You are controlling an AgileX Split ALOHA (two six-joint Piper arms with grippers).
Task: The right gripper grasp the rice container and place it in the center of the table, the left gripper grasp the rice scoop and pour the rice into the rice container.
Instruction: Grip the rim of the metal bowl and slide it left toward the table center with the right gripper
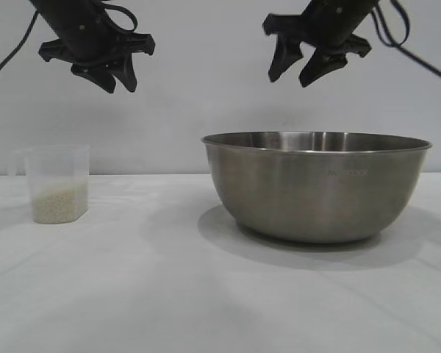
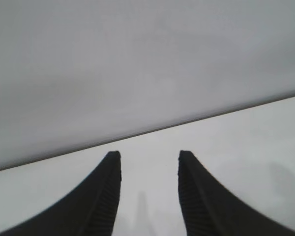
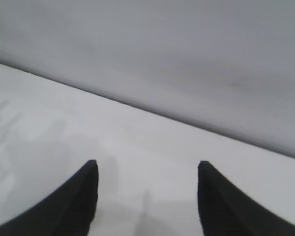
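— How many bowls?
— One bowl (image 1: 316, 187), big and shiny, standing on the table (image 1: 132, 294), toward the right.
— And cups?
— One scoop (image 1: 56, 184), far left, well apart from the bowl, with some rice (image 1: 57, 204) at the bottom.
— How many grippers?
— Two. Left gripper (image 1: 116, 75) up high above the scoop, fingers a little apart, holding nothing. Right gripper (image 1: 306, 68) up high above the bowl, fingers wider apart, holding nothing too.
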